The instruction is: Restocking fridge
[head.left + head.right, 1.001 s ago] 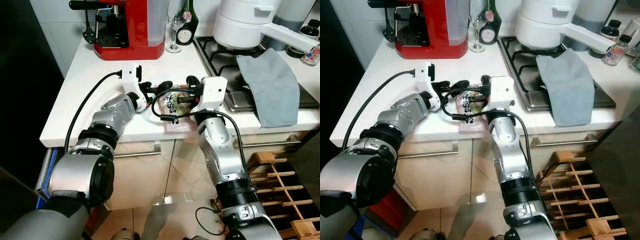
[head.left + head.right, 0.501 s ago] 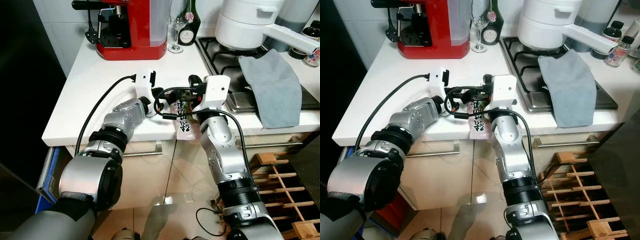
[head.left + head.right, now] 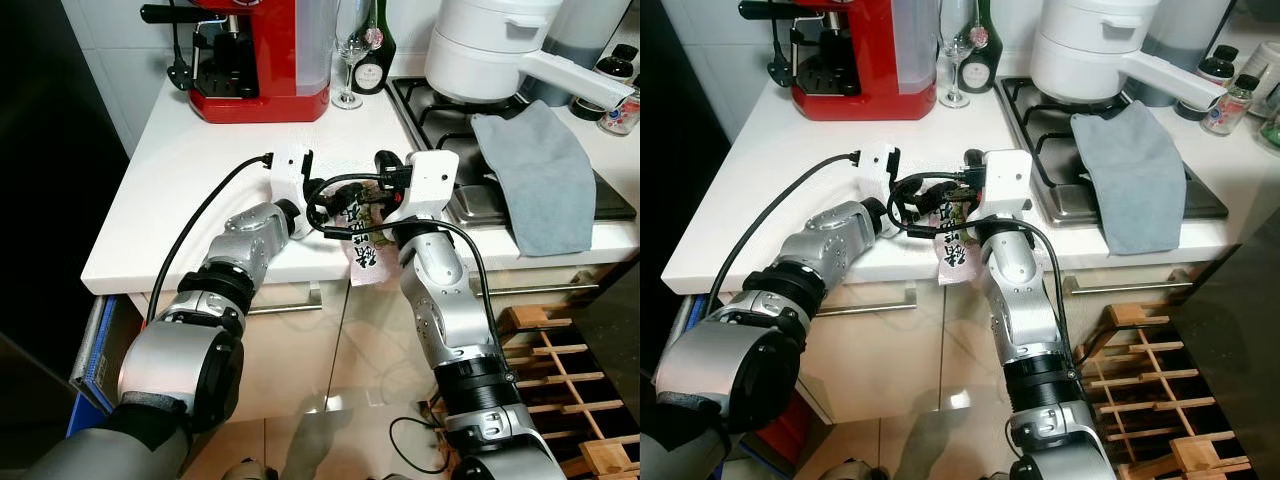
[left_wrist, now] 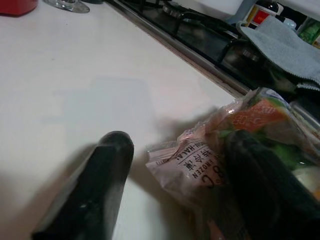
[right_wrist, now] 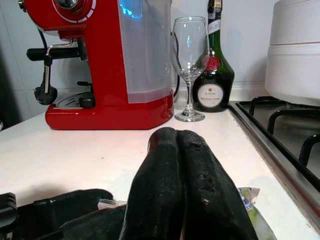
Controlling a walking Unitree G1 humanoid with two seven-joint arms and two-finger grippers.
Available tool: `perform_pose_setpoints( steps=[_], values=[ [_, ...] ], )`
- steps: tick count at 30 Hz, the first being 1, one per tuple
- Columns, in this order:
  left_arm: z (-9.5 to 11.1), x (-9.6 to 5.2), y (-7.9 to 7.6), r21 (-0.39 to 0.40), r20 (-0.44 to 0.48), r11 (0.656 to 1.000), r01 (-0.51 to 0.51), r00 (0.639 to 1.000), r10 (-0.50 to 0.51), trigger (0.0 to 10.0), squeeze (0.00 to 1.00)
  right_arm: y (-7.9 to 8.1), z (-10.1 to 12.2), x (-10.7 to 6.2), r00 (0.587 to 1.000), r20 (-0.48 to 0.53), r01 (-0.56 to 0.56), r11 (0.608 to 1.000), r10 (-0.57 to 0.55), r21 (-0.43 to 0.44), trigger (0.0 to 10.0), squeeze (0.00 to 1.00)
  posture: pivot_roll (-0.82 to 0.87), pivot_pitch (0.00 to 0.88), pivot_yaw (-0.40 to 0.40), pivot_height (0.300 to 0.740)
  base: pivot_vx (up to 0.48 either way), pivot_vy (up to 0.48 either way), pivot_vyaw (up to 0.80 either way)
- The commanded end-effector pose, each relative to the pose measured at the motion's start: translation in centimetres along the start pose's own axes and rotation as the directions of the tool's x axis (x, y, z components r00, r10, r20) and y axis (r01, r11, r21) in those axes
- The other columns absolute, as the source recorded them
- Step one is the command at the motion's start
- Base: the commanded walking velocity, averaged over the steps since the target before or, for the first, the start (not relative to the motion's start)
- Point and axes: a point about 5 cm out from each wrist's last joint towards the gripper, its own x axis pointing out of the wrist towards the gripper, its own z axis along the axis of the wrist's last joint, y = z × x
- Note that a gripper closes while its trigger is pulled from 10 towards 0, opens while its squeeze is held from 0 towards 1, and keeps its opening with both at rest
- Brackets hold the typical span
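A clear bag of frozen vegetables [image 3: 365, 255] with black print hangs over the front edge of the white counter [image 3: 190, 180]. My right gripper [image 3: 358, 208] is shut on the bag's top edge; in the right wrist view its fingers [image 5: 165, 170] press together, with a bit of the bag [image 5: 250, 200] showing beneath. From the left, my left gripper [image 3: 325, 192] meets it and is open. In the left wrist view one finger [image 4: 100, 190] rests on the bare counter and the other lies against the bag [image 4: 200, 165].
A red coffee machine [image 3: 262, 55], a wine glass [image 3: 349, 50] and a green bottle [image 3: 374, 45] stand at the counter's back. A white pot [image 3: 490, 45] and a grey cloth [image 3: 540, 170] lie on the hob to the right. A wooden rack [image 3: 560, 350] stands low on the right.
The bag still hangs over the front edge from my right gripper. My left gripper has moved right, up to the bag.
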Motion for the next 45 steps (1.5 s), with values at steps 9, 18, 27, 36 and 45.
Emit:
perform_pose_setpoints(
  steps=[9,18,27,36,45],
  values=[
    [0.6,-1.0,1.7,-0.128,0.079,0.991,-0.034,0.996,0.044,0.0,0.0,-0.9,-0.1,-0.1,0.999,-0.017,0.047,0.998,-0.046,0.045,10.0,0.0,-0.02,0.0,-0.008,0.74,0.0,0.0,0.0],
    [6.6,-2.2,2.6,-0.09,0.297,0.996,-0.019,0.954,0.045,0.0,0.0,-1.1,-0.4,-0.1,0.999,-0.031,0.039,0.998,-0.038,0.041,10.0,0.0,-0.01,0.0,-0.028,0.74,0.0,0.0,0.0],
    [9.3,-3.5,1.4,0.063,0.387,0.997,0.049,0.92,-0.07,0.0,0.0,-1.6,-0.3,0.1,0.999,-0.031,0.043,0.998,-0.042,0.036,10.0,0.0,0.0,0.0,-0.016,0.74,0.0,0.0,0.0],
    [7.8,-7.7,4.5,0.162,0.363,0.984,-0.08,0.932,0.016,10.0,0.57,-5.4,2.1,0.1,0.985,0.085,0.161,0.968,-0.147,-0.192,10.0,1.0,0.0,0.0,-0.005,0.74,0.0,0.0,0.0],
    [4.3,-9.0,2.3,0.192,0.372,0.97,-0.15,0.926,0.069,10.0,0.0,-5.8,1.5,-2.1,0.965,0.162,0.255,0.87,-0.205,-0.421,10.0,1.0,0.02,0.0,-0.009,0.74,0.0,0.0,0.0]
  ],
)
